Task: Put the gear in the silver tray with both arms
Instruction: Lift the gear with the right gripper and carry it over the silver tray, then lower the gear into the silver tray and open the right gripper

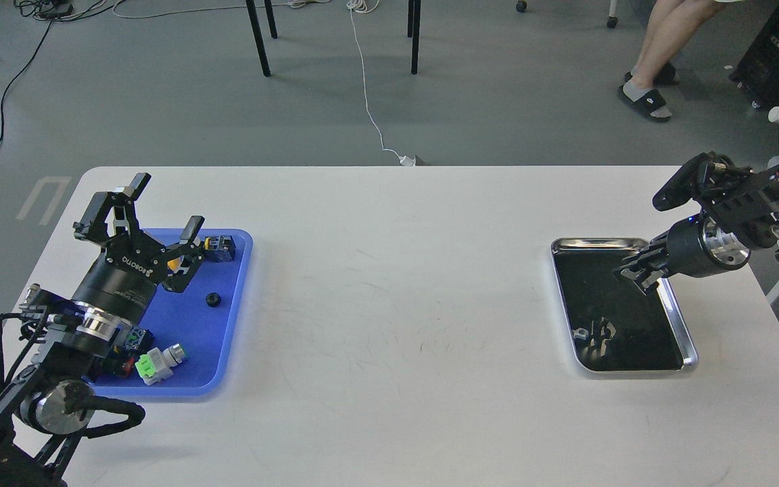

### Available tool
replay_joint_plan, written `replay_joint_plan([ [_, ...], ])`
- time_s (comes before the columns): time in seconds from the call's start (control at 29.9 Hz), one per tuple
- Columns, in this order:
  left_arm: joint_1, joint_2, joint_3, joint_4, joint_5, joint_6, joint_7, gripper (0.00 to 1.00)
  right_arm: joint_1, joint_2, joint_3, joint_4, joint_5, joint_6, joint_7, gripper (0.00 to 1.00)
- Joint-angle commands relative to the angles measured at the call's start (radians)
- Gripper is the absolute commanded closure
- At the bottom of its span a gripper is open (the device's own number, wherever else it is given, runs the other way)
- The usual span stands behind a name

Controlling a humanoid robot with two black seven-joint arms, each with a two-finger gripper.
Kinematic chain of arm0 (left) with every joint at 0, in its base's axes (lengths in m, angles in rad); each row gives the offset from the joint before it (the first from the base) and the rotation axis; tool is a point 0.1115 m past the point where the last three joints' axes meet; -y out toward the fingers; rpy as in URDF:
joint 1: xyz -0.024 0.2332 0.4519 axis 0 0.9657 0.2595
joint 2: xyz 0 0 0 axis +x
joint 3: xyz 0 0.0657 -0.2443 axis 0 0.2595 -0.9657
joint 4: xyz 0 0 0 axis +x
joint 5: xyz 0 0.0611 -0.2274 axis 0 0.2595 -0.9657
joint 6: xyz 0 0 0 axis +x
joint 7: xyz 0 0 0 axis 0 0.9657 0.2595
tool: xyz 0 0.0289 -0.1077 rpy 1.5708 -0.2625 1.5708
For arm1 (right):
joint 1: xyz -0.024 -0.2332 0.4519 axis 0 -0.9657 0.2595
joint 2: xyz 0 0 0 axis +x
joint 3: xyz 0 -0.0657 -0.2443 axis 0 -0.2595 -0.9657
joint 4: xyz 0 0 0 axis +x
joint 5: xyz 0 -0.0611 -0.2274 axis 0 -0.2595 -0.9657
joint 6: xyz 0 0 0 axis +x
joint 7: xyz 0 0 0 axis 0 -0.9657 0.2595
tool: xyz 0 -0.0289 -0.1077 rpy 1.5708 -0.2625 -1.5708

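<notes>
**Now: line up on the gear before closing**

Nearest, the left arm rises from the lower left corner over the blue tray, where a green-and-white connector lies by its wrist. Further on, the small black gear sits alone on bare blue, just beside the left gripper, whose 2 fingers are spread wide and hold nothing. To do this step well, I judge it should centre the gear between the fingers, come down straight, and close gently, since so small a round part may roll or squirt out. The yellow-and-black part beyond should be left alone. Far across the table, the silver tray waits; the right gripper hangs over its far rim, its fingers nearly closed
</notes>
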Motion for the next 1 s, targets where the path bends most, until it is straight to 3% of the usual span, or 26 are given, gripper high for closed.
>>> replay_joint_plan([
  [0.0,0.0,-0.002,0.0,0.0,0.0,0.0,0.0,0.02,-0.029,0.029,0.0,-0.043,0.0,-0.001,0.0,0.86],
  [0.77,-0.009,0.004,0.002,0.0,-0.002,0.0,0.001,0.02,-0.088,0.127,0.004,-0.13,0.003,-0.043,0.0,0.83],
  [0.97,-0.007,0.008,0.001,0.0,-0.002,0.0,0.001,0.02,-0.092,0.134,0.004,-0.133,0.003,-0.041,0.0,0.75],
])
